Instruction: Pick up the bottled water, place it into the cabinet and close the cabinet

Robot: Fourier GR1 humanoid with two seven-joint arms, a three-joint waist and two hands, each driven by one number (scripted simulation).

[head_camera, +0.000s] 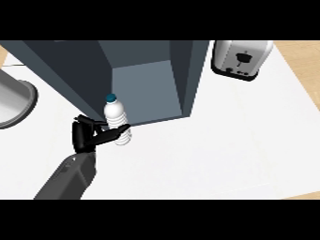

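pot stood upright at our 9 o'clock | our left hand curled round the bottle, upright at 7 o'clock of the cabinet mouth | cabinet stood open | toaster at cabinet's 2 o'clock | counter white

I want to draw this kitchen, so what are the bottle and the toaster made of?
The bottle, held by the left robot hand, looks like opaque white plastic: ribbed sides and a dark teal cap. The toaster looks like shiny brushed metal with a black base and lever, though painted plastic could look similar.
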